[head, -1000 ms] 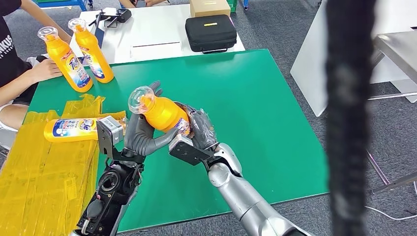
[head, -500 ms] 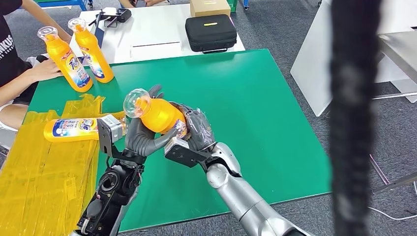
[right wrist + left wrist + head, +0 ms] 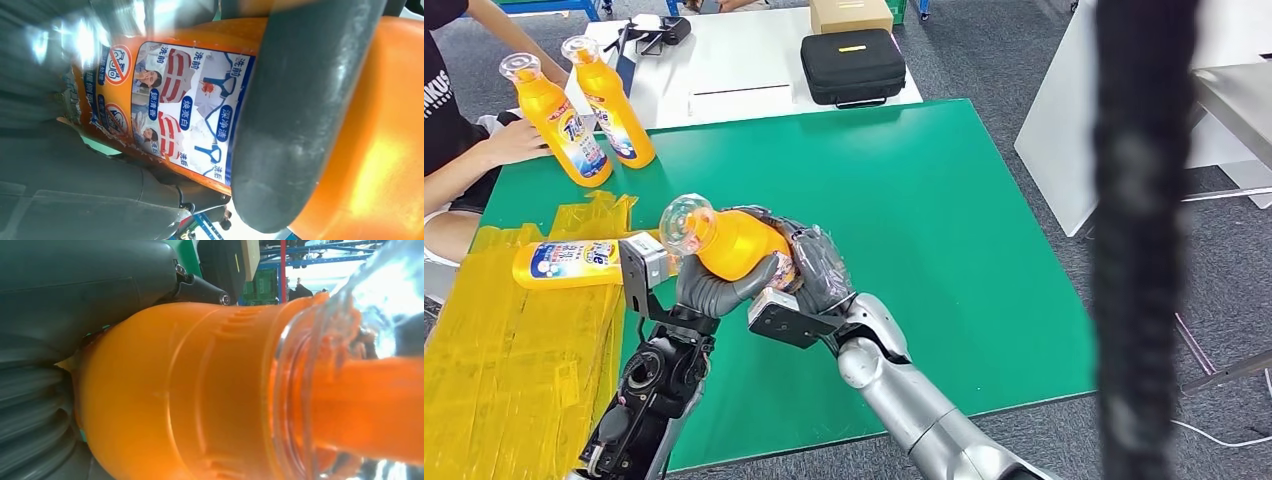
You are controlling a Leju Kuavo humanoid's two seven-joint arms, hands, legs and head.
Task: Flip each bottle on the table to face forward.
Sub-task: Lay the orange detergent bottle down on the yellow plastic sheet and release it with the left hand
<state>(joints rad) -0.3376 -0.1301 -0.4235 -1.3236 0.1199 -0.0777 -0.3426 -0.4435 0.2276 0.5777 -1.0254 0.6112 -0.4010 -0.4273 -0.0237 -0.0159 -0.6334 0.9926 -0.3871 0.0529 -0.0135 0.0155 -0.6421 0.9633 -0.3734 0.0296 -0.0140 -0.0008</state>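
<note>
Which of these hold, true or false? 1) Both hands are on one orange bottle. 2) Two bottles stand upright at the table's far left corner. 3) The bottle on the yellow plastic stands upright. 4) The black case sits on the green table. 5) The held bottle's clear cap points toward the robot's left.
1) True: the left hand and right hand both hold the orange bottle.
2) True: the two upright bottles stand there, by a person's hand.
3) False: the lying bottle is on its side on the yellow plastic.
4) False: the black case sits on the white table behind the green table.
5) True: the clear cap points left.
</note>
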